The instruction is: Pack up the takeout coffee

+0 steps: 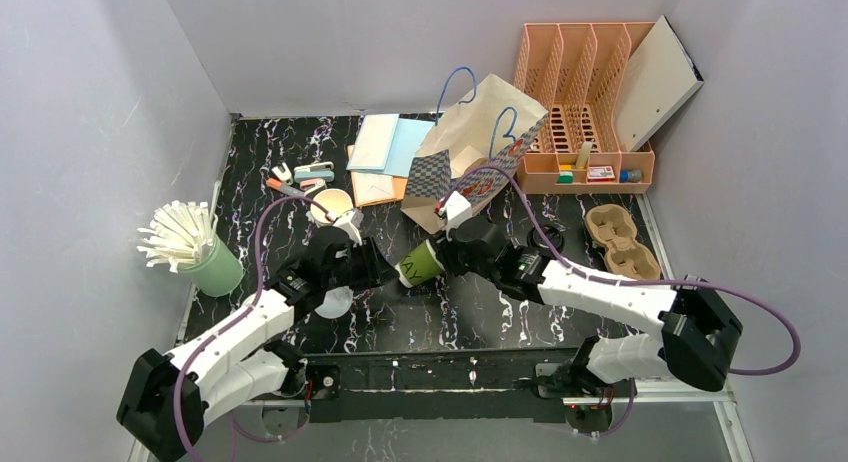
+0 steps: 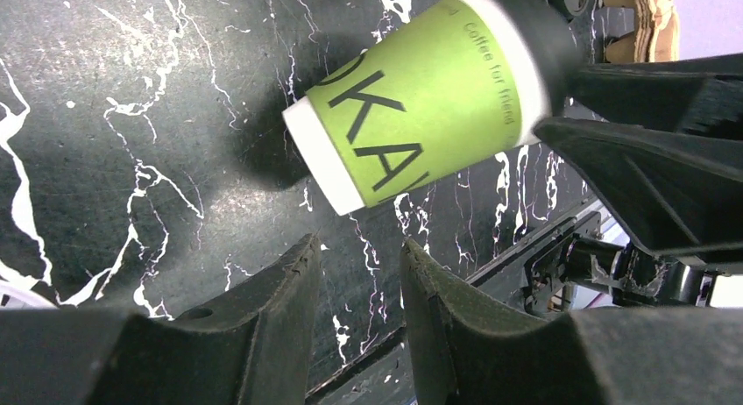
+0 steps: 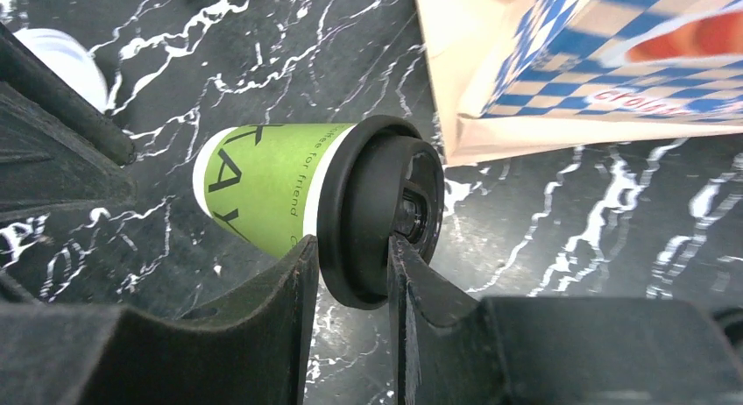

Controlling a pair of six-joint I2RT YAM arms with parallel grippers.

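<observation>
Takeout coffee (image 1: 420, 263) at mid-table (image 1: 450, 317), tipped near-horizontal, white base toward left arm. Base does not touch table.
Right jaws clamped on rim of black lid (image 3: 377, 203) only; green cup wall not gripped.
Left jaws slightly apart, empty, just beside cup base.
Paper bag (image 1: 478, 147) lies behind, near cup.
Judgement: lid-rim pinch is weak hold; lid may pop, contents spill.
Advice: right cup to upright first, move slowly, steady wall with left jaws, enter bag mouth base-first.
</observation>
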